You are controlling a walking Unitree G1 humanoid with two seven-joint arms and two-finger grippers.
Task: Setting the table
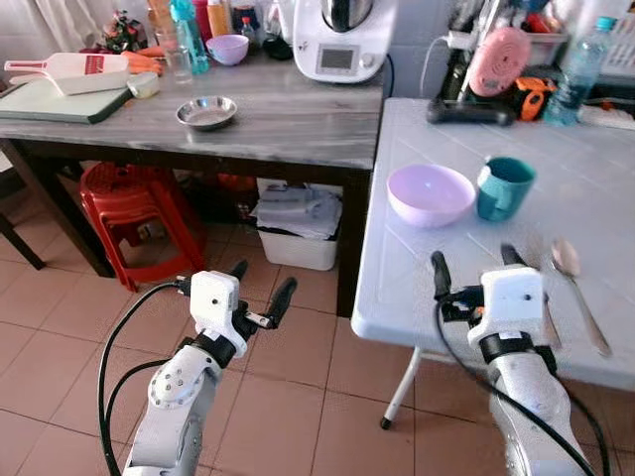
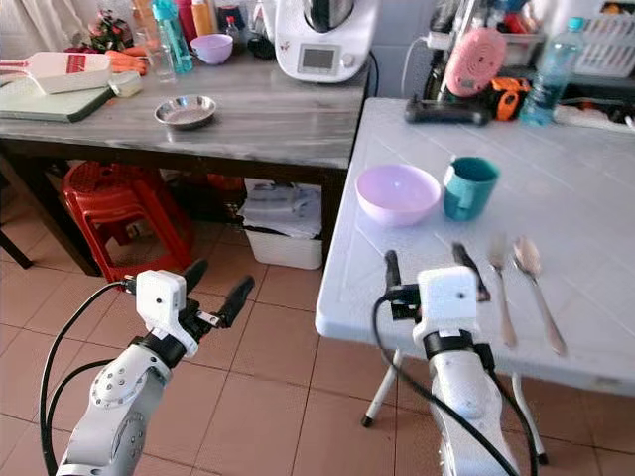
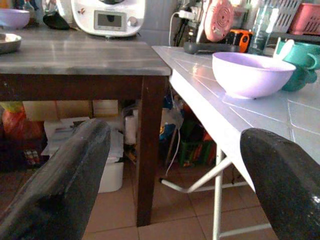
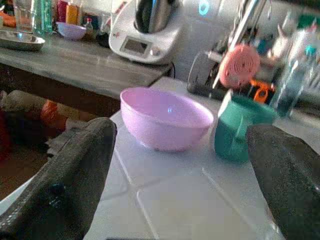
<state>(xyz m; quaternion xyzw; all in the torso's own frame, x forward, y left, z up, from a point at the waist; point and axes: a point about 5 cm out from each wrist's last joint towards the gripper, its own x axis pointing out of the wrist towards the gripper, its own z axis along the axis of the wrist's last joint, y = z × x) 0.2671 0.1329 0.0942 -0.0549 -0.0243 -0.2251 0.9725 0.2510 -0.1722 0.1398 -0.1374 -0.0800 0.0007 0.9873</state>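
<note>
A lilac bowl [image 1: 430, 193] and a teal mug [image 1: 503, 187] stand side by side on the white table [image 1: 595, 169]. A spoon [image 1: 575, 278] and a fork [image 2: 501, 288] lie parallel near the table's front edge, right of my right arm. My right gripper [image 1: 475, 258] hovers open over that front edge, short of the bowl and mug, holding nothing. In the right wrist view the bowl [image 4: 165, 119] and mug [image 4: 242, 127] sit ahead between the fingers. My left gripper [image 1: 263, 280] is open and empty above the tiled floor, left of the white table.
A grey wooden table [image 1: 278, 119] at the left carries a steel dish [image 1: 206, 112], a kitchen machine [image 1: 342, 40], a cutting board [image 1: 60, 99] and bottles. Under it are a red stool [image 1: 129, 203] and a white bin [image 1: 298, 233]. A water bottle [image 1: 578, 69] stands at the white table's back.
</note>
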